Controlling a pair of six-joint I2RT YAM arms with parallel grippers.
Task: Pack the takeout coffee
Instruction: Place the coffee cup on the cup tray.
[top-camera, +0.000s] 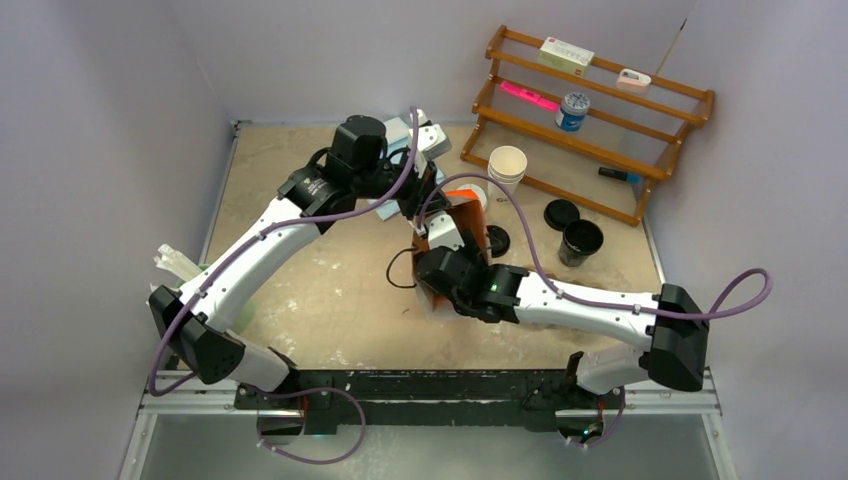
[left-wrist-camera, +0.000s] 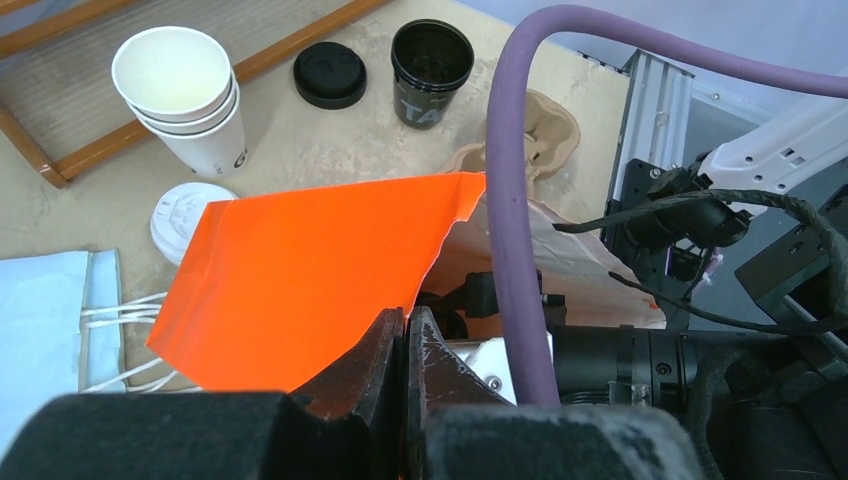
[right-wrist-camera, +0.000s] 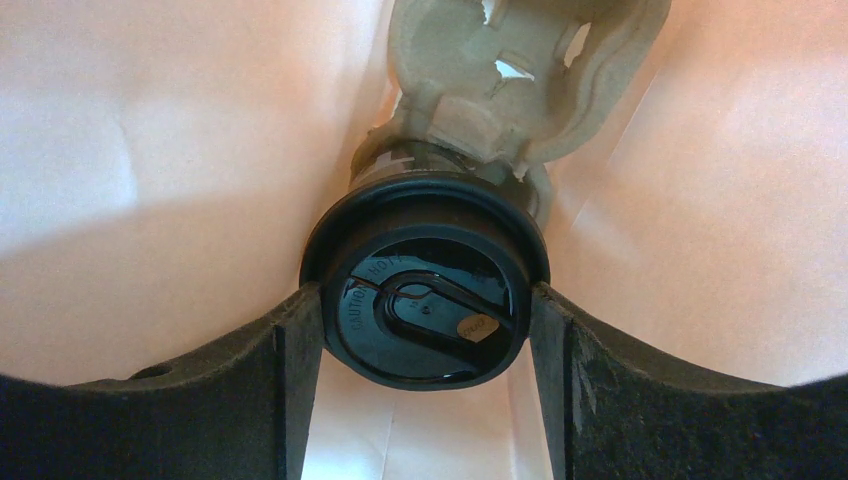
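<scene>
lidded cup — inside orange bag

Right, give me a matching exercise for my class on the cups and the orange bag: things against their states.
1 orange bag
2 black cup with lid
3 black cup without lid
4 white cups

a stacked
b held by the right gripper
c pinched by the left gripper
d beside a loose black lid

Pairs: 1-c, 2-b, 3-d, 4-a
</scene>
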